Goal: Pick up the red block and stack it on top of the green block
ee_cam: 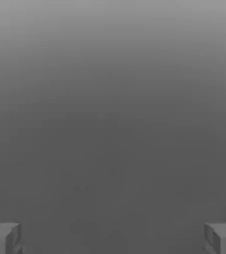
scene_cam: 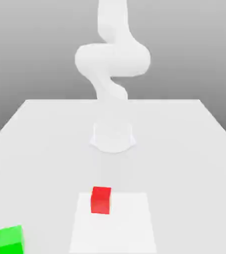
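A glossy white robot arm (scene_cam: 113, 59) rises at the upper center of the exterior view above a broad pale desk (scene_cam: 179, 149), its two-fingered grey claw (ee_cam: 113, 239) standing open and empty in the hand view. A solid red block (scene_cam: 101, 200) sits at the lower center, over the upper part of a white square patch (scene_cam: 129, 223), while a bright green block (scene_cam: 10, 240) rests well apart in the lower left corner.

In the exterior view we see a pale table (scene_cam: 174, 149) before a grey backdrop (scene_cam: 194, 49), darker lower down.
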Controlling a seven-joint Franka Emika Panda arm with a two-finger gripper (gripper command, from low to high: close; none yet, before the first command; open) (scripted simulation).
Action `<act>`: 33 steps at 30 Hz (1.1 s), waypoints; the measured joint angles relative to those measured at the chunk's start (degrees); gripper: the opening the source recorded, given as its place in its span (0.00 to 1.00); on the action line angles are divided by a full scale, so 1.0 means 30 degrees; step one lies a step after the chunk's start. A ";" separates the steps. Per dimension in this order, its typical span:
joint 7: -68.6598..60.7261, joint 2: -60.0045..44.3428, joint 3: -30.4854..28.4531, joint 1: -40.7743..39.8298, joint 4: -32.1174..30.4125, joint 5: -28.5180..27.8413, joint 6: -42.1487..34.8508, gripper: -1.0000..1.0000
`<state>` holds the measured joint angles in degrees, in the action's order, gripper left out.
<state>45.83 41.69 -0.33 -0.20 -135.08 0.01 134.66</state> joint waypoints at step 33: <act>-0.0312 -1.7403 -0.0285 -0.1064 -0.8837 0.0473 1.2485 0.00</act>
<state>44.90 -10.52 -1.19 -3.39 -161.59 1.43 172.11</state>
